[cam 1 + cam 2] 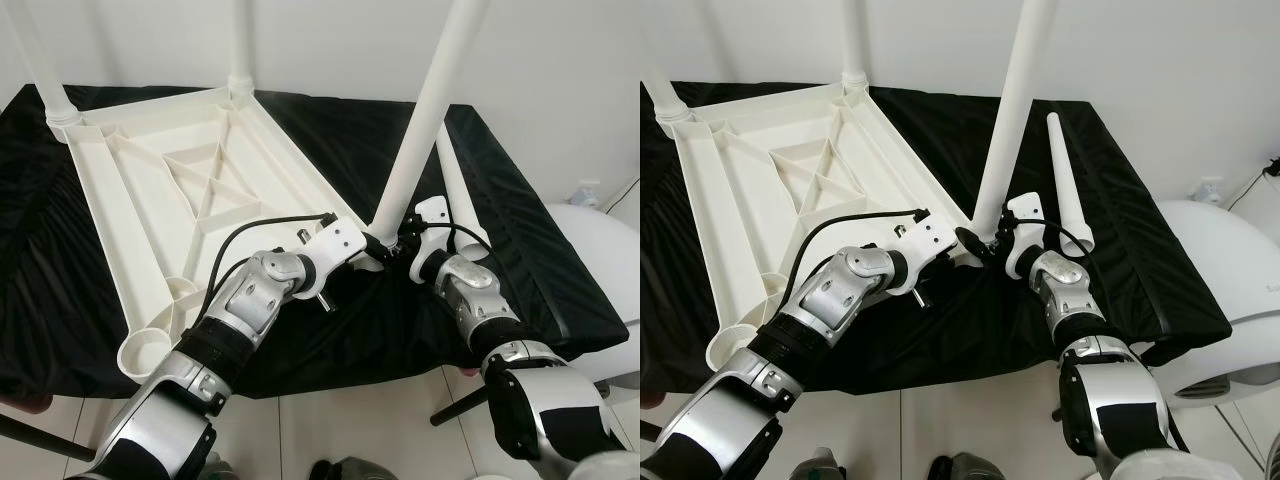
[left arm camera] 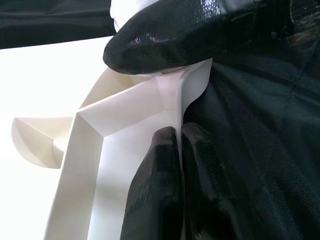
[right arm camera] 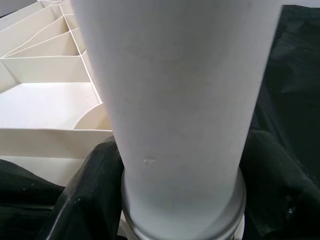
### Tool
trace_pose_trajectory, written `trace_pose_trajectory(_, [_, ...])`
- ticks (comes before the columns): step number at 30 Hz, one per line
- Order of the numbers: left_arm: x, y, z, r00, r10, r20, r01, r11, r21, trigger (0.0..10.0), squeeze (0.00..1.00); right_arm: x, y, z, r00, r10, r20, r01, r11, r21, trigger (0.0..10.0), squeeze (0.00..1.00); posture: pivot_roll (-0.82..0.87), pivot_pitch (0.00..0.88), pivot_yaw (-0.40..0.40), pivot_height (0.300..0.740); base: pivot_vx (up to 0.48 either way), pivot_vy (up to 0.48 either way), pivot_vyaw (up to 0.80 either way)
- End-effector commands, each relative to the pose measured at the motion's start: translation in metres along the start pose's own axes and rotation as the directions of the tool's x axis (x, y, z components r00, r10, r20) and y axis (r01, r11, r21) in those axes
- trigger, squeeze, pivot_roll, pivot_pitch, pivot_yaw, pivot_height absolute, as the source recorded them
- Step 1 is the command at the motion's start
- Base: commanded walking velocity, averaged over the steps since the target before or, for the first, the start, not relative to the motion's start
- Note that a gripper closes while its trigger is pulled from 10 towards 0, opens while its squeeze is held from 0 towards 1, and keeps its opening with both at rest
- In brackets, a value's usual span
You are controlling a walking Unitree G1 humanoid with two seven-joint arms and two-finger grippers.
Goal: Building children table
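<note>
Two white plastic legs already stand at the far corners of the upturned white ribbed plastic tabletop [image 1: 150, 190]. At its near right corner, the right gripper [image 1: 990, 243] clasps a third white tubular leg [image 1: 425, 110] at its base, while the left gripper [image 2: 170, 110] pinches the rim there. Next, the leg needs seating in its socket.

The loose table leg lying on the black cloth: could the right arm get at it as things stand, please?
Probably not right away. The loose leg lies uncovered just beside the right gripper, but that gripper is clamped around the base of the upright leg at the tabletop's corner and would need to let go first.
</note>
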State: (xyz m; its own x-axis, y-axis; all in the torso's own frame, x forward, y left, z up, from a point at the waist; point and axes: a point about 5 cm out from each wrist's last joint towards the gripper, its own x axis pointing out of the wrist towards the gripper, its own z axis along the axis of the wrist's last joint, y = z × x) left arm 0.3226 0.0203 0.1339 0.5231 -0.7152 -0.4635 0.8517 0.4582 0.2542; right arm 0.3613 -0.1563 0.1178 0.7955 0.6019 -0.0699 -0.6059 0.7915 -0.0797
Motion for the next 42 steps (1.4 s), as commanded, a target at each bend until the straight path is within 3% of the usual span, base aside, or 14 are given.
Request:
trace_pose_trajectory(1, [0.002,-0.001,-0.002,1.000,-0.009,-0.021,0.009,1.000,-0.007,10.0,0.00,-0.004,-0.003,-0.005,1.000,-0.012,-0.028,0.012,1.000,0.004,0.0,0.00,0.04,0.003,-0.086,0.740,0.000,0.000,0.00])
trace_pose_trajectory(3, [0.001,-0.001,-0.002,1.000,-0.009,-0.021,0.008,1.000,-0.007,10.0,0.00,-0.004,-0.003,-0.006,0.999,-0.012,-0.031,0.012,1.000,0.014,0.0,0.00,0.04,0.003,-0.085,0.740,0.000,0.000,0.00])
trace_pose_trajectory(4, [0.001,0.000,-0.002,1.000,-0.009,-0.020,0.009,1.000,-0.008,10.0,0.00,-0.006,-0.003,-0.009,0.999,-0.008,-0.035,0.010,0.999,0.031,9.4,0.00,0.04,0.004,-0.084,0.740,0.000,0.000,0.00])
trace_pose_trajectory(5, [0.001,0.000,-0.002,1.000,-0.009,-0.020,0.009,1.000,-0.008,10.0,0.00,-0.006,-0.003,-0.009,0.999,-0.008,-0.035,0.010,0.999,0.031,9.4,0.00,0.04,0.004,-0.084,0.740,0.000,0.000,0.00])
trace_pose_trajectory(6, [0.001,0.000,-0.002,1.000,-0.010,-0.019,0.009,1.000,-0.008,10.0,0.00,-0.006,-0.003,-0.010,0.999,-0.012,-0.036,0.013,0.999,0.029,10.0,0.00,0.04,0.004,-0.083,0.740,0.000,0.000,0.00])
trace_pose_trajectory(12, [0.001,0.000,-0.002,1.000,-0.011,-0.019,0.011,1.000,-0.008,10.0,0.00,-0.007,-0.002,-0.012,0.999,-0.029,-0.024,0.030,0.999,0.037,10.0,0.00,0.03,0.006,-0.084,0.740,0.000,0.000,0.00])
trace_pose_trajectory(20, [0.001,-0.001,-0.002,1.000,-0.010,-0.018,0.010,1.000,-0.010,10.0,0.00,-0.006,-0.004,-0.011,0.977,-0.212,0.021,0.211,0.977,0.031,10.0,0.00,0.03,0.010,-0.088,0.740,0.000,0.000,0.00])
trace_pose_trajectory(28, [0.001,-0.002,-0.002,1.000,-0.014,-0.019,0.013,1.000,-0.012,10.0,0.00,0.000,0.004,-0.007,0.956,-0.284,0.069,0.281,0.958,0.049,10.0,0.00,0.04,0.012,-0.089,0.740,0.000,0.000,0.00])
trace_pose_trajectory(31, [0.001,-0.003,-0.002,1.000,-0.010,-0.019,0.009,1.000,-0.014,10.0,0.00,0.005,0.014,-0.005,0.916,-0.390,0.094,0.382,0.919,0.092,10.0,0.00,0.04,0.010,-0.100,0.740,0.000,0.000,0.00])
trace_pose_trajectory(35, [0.001,-0.003,-0.003,1.000,-0.007,-0.019,0.007,1.000,-0.016,10.0,0.00,0.008,0.019,-0.005,0.892,-0.444,0.090,0.432,0.894,0.121,10.0,0.00,0.04,0.010,-0.102,0.740,0.000,0.000,0.00])
trace_pose_trajectory(36, [0.001,-0.003,-0.003,1.000,-0.007,-0.018,0.007,1.000,-0.018,10.0,0.00,0.011,0.027,-0.005,0.877,-0.472,0.090,0.455,0.876,0.160,10.0,0.00,0.04,0.007,-0.102,0.740,0.000,0.000,0.00])
trace_pose_trajectory(42, [0.001,-0.004,-0.004,1.000,-0.010,-0.019,0.010,1.000,-0.021,10.0,0.00,0.016,0.044,-0.006,0.816,-0.573,0.080,0.554,0.814,0.176,10.0,0.00,0.04,0.000,-0.103,0.740,0.000,0.000,0.00])
